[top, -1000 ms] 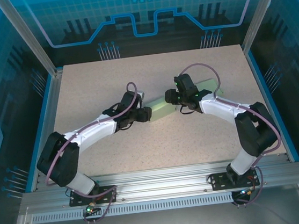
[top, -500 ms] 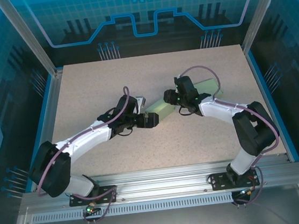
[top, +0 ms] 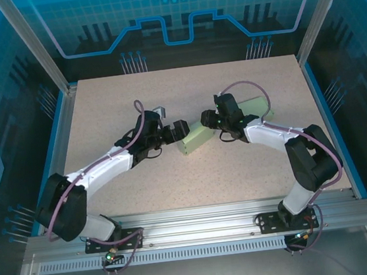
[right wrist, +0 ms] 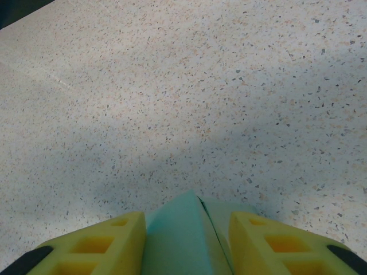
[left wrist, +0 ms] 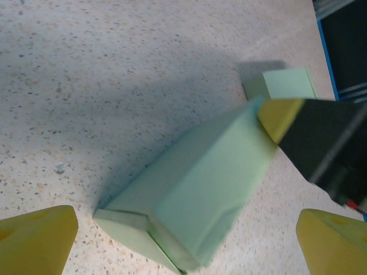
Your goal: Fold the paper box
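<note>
The light green paper box (top: 195, 137) lies slanted on the table, its far end (top: 257, 104) up to the right. My right gripper (top: 209, 118) is shut on the box's far right end; in the right wrist view the green paper (right wrist: 183, 238) sits pinched between both yellow fingers (right wrist: 94, 246). My left gripper (top: 181, 130) hovers at the box's near left end, open. In the left wrist view the box (left wrist: 200, 189) lies between and ahead of the widely spread yellow fingertips (left wrist: 37, 240), untouched by them. A folded end flap (left wrist: 129, 232) faces that camera, and the right gripper's yellow finger (left wrist: 278, 117) presses the far part.
The speckled table (top: 240, 171) stretches on all sides of the box. Blue side rails (top: 51, 152) and an aluminium frame (top: 199, 218) border it. A small metal bracket (top: 159, 109) stands just behind the left gripper.
My left gripper has pulled back from the box's left end and swung toward the far side, uncovering that end. The right gripper has kept its hold with hardly any movement.
</note>
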You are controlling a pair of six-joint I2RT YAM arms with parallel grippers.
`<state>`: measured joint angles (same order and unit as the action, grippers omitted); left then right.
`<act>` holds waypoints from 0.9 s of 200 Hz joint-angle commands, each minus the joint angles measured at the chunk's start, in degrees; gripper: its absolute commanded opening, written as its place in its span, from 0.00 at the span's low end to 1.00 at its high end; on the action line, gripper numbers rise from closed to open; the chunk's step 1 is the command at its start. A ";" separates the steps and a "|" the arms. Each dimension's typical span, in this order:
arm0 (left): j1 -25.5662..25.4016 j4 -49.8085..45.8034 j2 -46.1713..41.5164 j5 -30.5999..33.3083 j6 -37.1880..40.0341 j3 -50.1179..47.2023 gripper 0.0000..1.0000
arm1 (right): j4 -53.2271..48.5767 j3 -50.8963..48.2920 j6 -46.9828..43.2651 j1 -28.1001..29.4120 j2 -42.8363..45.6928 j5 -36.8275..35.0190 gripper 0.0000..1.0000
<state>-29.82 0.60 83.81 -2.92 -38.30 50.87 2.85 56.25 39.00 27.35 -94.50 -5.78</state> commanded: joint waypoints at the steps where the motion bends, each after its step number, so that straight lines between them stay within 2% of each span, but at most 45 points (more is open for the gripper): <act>1: 0.57 4.11 2.85 -2.95 -5.31 -2.22 0.99 | -11.64 -3.38 -0.57 1.28 -2.84 0.62 0.43; 55: 0.60 6.93 7.14 -7.16 -7.08 -6.10 0.98 | -10.87 -3.91 -0.42 1.47 -3.23 0.75 0.43; 82: 0.64 9.32 7.90 -6.85 -8.85 -11.16 0.86 | -9.82 -4.47 -0.17 1.47 -3.68 1.18 0.43; 118: 0.60 13.30 9.91 -8.42 -10.56 -15.26 0.77 | -8.44 -5.54 0.10 1.44 -3.41 2.08 0.43; 160: 0.75 15.04 11.09 -8.15 -11.10 -17.68 0.47 | -3.66 -11.02 1.59 0.31 -2.81 6.79 0.43; 171: 0.73 15.26 11.37 -8.12 -11.09 -17.84 0.41 | -1.12 -12.47 2.16 -0.53 -2.49 9.46 0.38; 180: 0.75 15.51 11.59 -8.15 -11.01 -18.06 0.39 | 0.87 -13.66 2.52 -1.17 -2.34 11.46 0.33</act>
<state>-28.97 26.85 90.74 -11.68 -50.24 36.80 12.80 49.06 40.12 26.83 -93.30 -2.92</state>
